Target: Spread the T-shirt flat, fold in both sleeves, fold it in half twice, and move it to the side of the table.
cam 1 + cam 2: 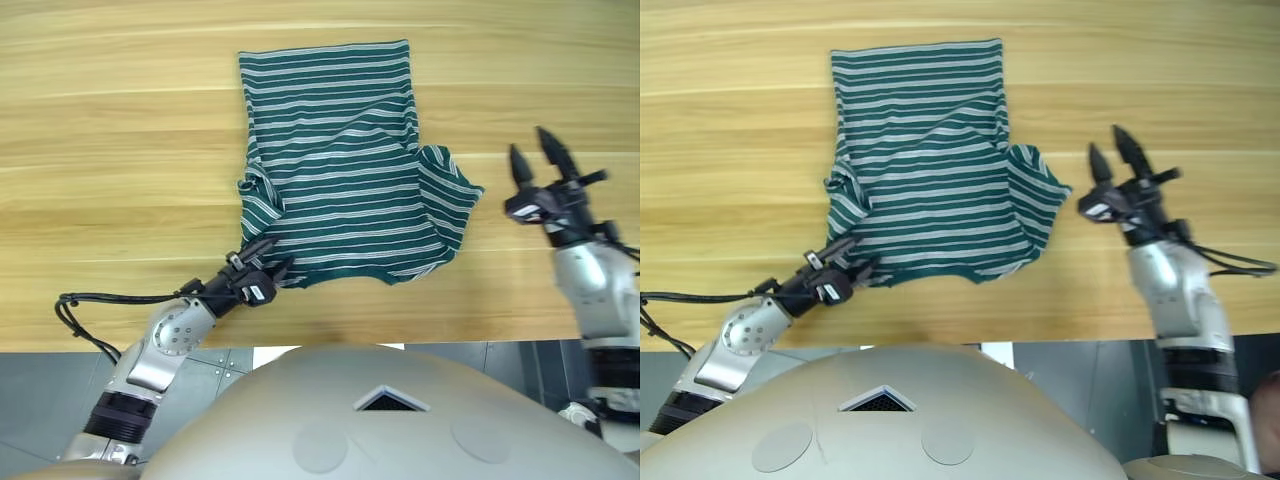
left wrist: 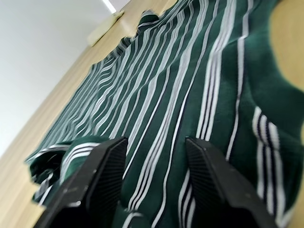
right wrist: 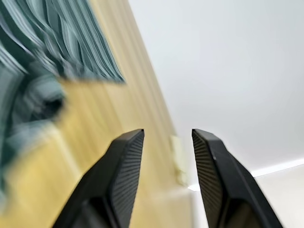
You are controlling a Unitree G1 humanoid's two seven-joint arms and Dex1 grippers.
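Nearest me, my left gripper [image 1: 283,251] is sitting at the near left corner of the T-shirt [image 1: 335,150]. Its fingers [image 2: 104,175] are parted, with striped cloth lying between them. I cannot tell whether they are touching it. My right gripper [image 1: 528,142] is hovering just beside the right sleeve [image 1: 445,185], fingers spread and gripping nothing. The shirt is lying mid-way across the table [image 1: 120,150], its left sleeve [image 1: 255,195] bunching up and partly hiding itself.
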